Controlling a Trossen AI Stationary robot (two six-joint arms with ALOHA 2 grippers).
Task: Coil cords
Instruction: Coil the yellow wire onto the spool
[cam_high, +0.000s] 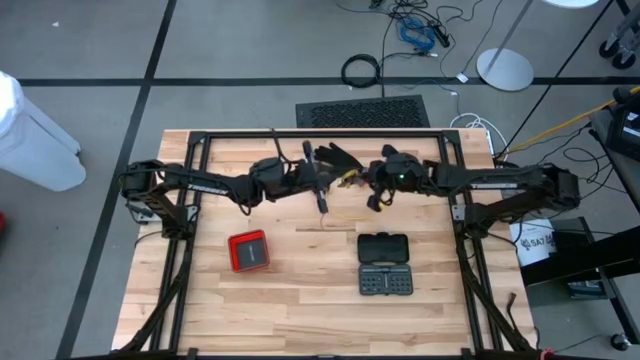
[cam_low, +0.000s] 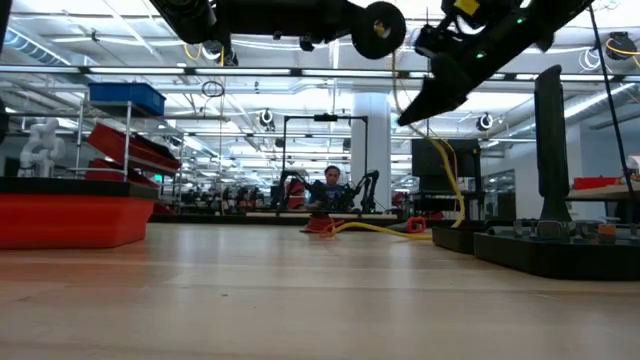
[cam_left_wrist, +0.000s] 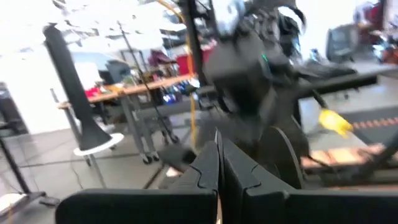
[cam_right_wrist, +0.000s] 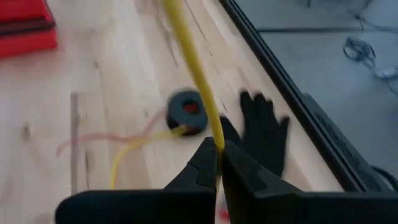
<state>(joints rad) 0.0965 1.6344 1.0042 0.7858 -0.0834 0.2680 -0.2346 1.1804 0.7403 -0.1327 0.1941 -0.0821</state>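
Right pincer (cam_right_wrist: 219, 163) on yellow cord (cam_right_wrist: 189, 59)

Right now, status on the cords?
Right gripper shut on yellow cord, raised. Left gripper shut, alongside. Black bundle on table, glove beside it.

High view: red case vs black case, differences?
The red case is red, the black case black. The red case is smaller than the black case. The red case sits skewed; the black case lies square to the table edge. Shared: both lie flat on the table, untouched; the right claw is shut on a yellow cord.
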